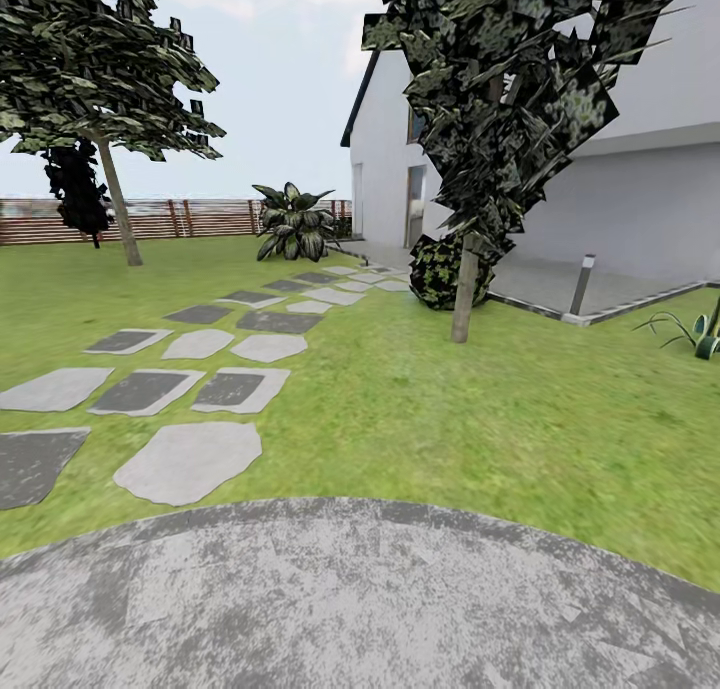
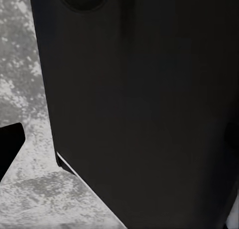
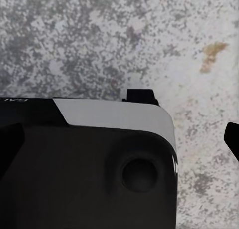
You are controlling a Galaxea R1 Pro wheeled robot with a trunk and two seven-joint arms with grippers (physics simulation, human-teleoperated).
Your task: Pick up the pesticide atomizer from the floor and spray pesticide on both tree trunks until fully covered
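Upright tree trunk right of centre on lawn; leaning tree trunk upper left by slat fence. Stepping stones lower left. Grey paved disc along bottom. Gripper states: cannot tell.

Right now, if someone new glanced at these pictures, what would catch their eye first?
Probably the near tree, its jagged dark crown looming at upper right before the white house. Next, the grey stepping stones running across the lawn from lower left toward the house. A second, leaning tree stands far left by the wooden fence.
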